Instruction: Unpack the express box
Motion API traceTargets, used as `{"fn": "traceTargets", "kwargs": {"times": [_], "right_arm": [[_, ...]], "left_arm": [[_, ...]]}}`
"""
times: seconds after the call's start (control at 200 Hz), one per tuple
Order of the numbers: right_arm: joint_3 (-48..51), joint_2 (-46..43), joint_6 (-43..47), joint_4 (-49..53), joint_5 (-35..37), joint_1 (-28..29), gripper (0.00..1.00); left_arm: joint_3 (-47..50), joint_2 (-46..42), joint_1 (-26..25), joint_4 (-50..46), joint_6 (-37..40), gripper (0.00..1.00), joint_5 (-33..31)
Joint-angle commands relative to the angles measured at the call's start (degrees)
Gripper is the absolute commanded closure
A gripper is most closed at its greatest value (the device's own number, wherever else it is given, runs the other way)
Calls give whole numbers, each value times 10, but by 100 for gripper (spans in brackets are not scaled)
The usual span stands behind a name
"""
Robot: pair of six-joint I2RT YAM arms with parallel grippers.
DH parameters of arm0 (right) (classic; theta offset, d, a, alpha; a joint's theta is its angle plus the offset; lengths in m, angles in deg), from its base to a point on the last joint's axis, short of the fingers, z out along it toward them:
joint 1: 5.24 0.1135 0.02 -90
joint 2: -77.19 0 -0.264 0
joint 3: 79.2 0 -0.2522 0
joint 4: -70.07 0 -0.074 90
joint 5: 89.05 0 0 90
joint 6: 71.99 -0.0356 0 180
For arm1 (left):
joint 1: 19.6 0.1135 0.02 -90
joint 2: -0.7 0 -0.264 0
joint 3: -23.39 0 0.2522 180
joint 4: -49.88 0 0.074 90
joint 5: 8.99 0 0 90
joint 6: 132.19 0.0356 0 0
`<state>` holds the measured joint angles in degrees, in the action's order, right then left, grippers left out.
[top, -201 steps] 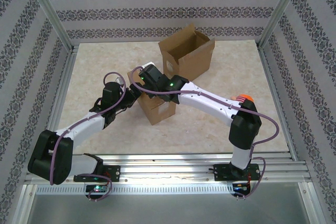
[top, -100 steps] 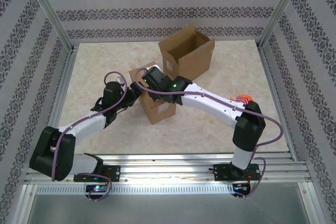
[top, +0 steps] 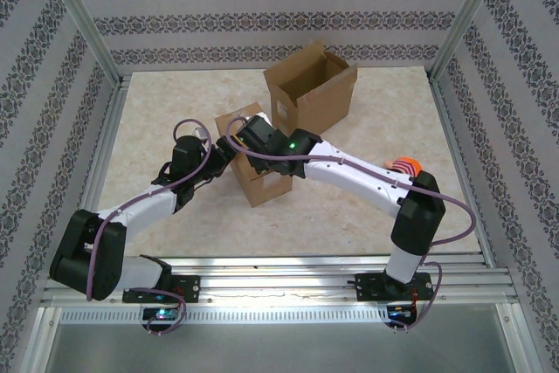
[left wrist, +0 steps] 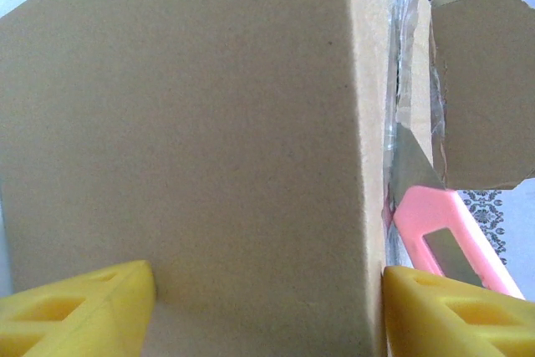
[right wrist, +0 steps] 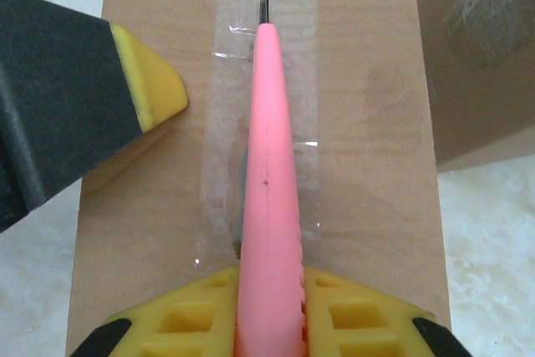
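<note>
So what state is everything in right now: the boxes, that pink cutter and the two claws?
taped box: closed, clear tape along its top seam.
far box: open, flaps up.
pink cutter: blade out, lying along the tape.
left gripper: part open at the taped box's left edge.
right gripper: shut on the pink cutter.

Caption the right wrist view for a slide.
Right gripper holds a pink cutter with its blade on the tape across a cardboard box.
</note>
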<state>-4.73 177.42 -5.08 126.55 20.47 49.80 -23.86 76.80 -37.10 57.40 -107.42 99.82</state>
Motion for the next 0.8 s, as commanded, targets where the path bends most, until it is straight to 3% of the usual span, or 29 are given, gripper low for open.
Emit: {"fn": "traceTargets", "kwargs": {"times": [0.0, 0.794], "right_arm": [[-4, -14, -18, 111, 0, 13, 100], [-68, -26, -81, 282, 18, 65, 100]], "left_arm": [[14, 25, 7, -55, -17, 29, -54], [16, 39, 7, -45, -21, 29, -58]]}}
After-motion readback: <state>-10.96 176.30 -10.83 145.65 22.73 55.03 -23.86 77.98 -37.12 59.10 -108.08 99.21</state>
